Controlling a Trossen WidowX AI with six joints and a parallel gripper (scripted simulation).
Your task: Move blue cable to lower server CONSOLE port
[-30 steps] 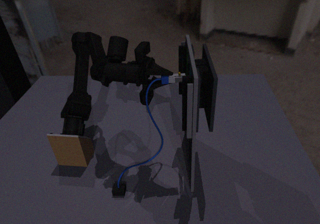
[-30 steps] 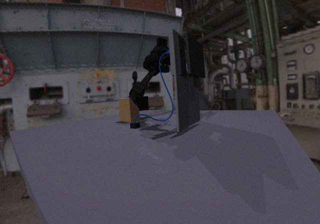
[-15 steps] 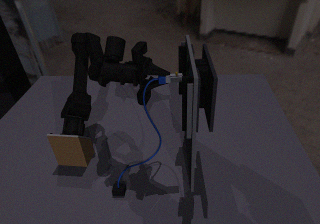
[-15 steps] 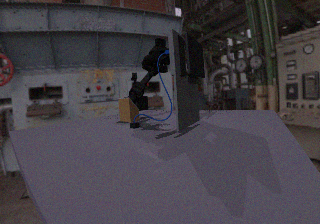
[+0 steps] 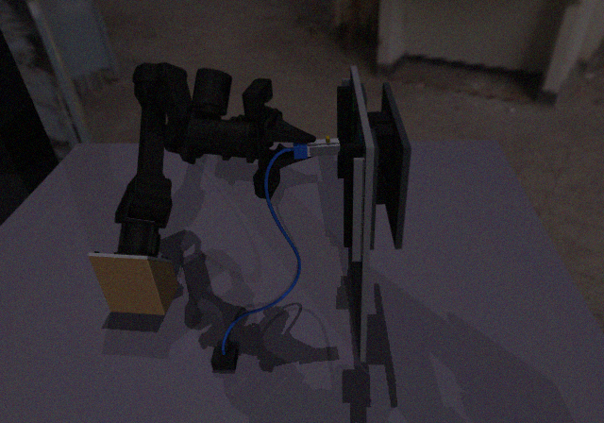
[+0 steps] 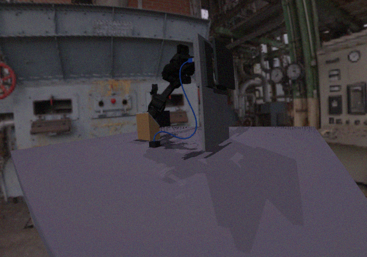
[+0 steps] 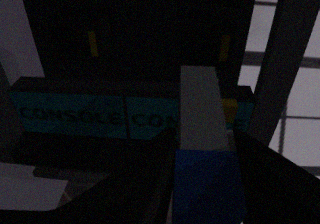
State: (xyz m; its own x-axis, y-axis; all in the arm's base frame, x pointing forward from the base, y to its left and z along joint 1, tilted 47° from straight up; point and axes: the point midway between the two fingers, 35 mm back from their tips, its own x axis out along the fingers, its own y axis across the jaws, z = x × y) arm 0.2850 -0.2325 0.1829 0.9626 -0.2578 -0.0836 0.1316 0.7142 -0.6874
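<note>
My gripper [image 5: 311,147] [image 7: 203,140] is shut on the blue-booted plug [image 5: 323,147] [image 7: 200,106]. The plug is level and points at the dark front of the upright server rack [image 5: 363,130] [image 6: 214,115]. Its whole pale body shows, with its front end close to the rack's face; I cannot tell whether it touches. A small yellow piece [image 5: 327,139] [image 7: 230,109] shows beside it. In the wrist view, a teal strip with CONSOLE labels [image 7: 70,115] crosses behind the plug, which covers part of the lettering. The port openings are too dark to make out.
The blue cable [image 5: 298,262] [image 6: 194,115] hangs from the plug and curves down to a small black block [image 5: 224,358] [image 6: 154,144] on the table [image 5: 463,286] [image 6: 118,189]. An orange wedge [image 5: 128,281] [image 6: 144,127] stands by the arm's base. A second dark panel [image 5: 397,164] stands behind the rack.
</note>
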